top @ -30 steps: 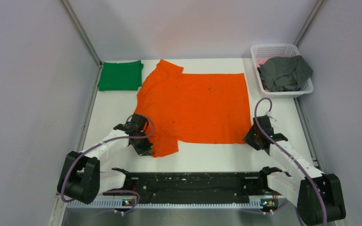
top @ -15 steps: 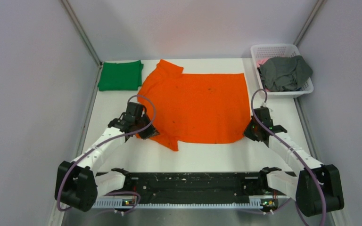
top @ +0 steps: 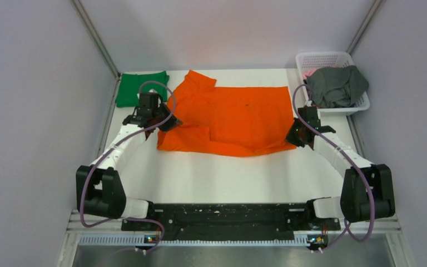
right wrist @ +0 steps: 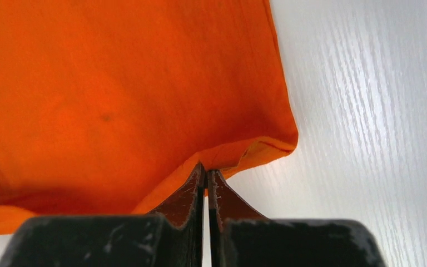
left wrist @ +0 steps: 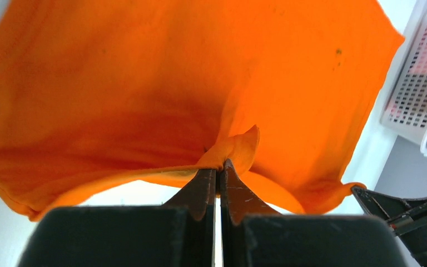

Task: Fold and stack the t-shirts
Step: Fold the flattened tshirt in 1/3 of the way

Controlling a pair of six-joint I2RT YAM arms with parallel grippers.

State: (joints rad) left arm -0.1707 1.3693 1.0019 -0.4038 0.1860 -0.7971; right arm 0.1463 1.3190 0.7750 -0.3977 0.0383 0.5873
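Observation:
The orange t-shirt [top: 239,119] lies mid-table with its near half lifted and carried over the far half. My left gripper [top: 165,123] is shut on its near left edge; in the left wrist view that gripper [left wrist: 218,167] pinches a bunched fold of orange cloth [left wrist: 144,83]. My right gripper [top: 293,138] is shut on the near right corner, and the right wrist view shows the gripper [right wrist: 206,171] biting the orange hem [right wrist: 117,100]. A folded green t-shirt [top: 135,89] rests at the far left. The dark grey t-shirt [top: 336,86] is heaped in the basket.
The white lattice basket [top: 323,58] stands at the far right corner, close behind the right arm. Grey walls close in the table on three sides. Bare white tabletop [top: 228,178] stretches between the shirt and the arm bases.
Both grippers moved away from the near edge, drawing the orange shirt's near edge up and over toward the back. The right gripper closed on its corner during this time.

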